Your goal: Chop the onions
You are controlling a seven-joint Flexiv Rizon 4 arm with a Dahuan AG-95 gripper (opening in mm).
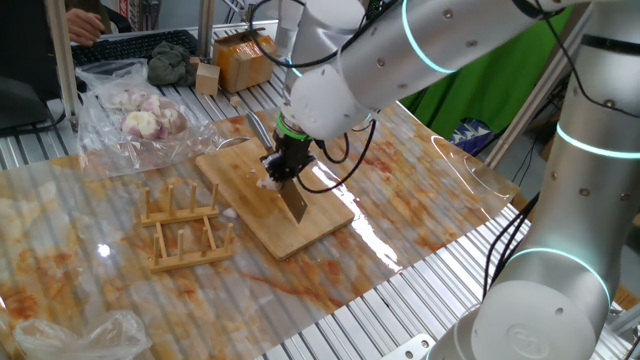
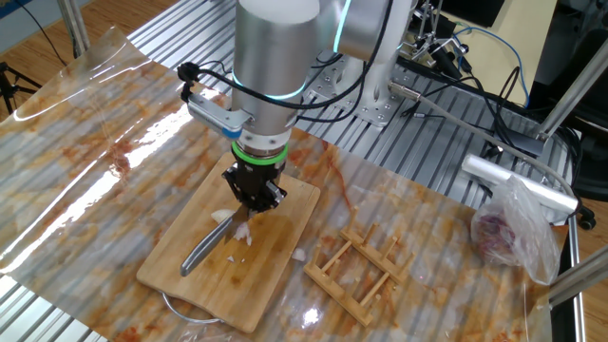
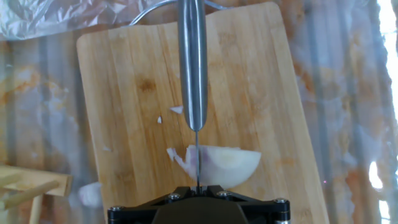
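Note:
A pale, glossy onion [image 3: 227, 163] wedge lies on the wooden cutting board [image 3: 124, 93], right in front of my gripper [image 3: 196, 186]. The gripper is shut on a steel knife [image 3: 193, 68]. The knife's thin edge crosses the left part of the wedge. Small onion bits [image 3: 176, 110] lie beside the blade. In the other fixed view the gripper [image 2: 254, 195] stands upright over the board [image 2: 256, 285], with the knife [image 2: 204, 249] slanting down-left and onion pieces [image 2: 242, 235] beside it. In one fixed view the gripper [image 1: 280, 170] hides most of the onion [image 1: 262, 183]; the knife [image 1: 295, 205] touches the board [image 1: 235, 185].
A wooden rack [image 1: 185, 228] stands just beside the board, also seen as the rack [image 2: 356, 271]. A clear bag of bigger pinkish onions [image 1: 140, 118] lies behind. A cardboard box [image 1: 240, 60] sits at the back. Crumpled plastic [image 1: 70, 335] lies at the front left corner.

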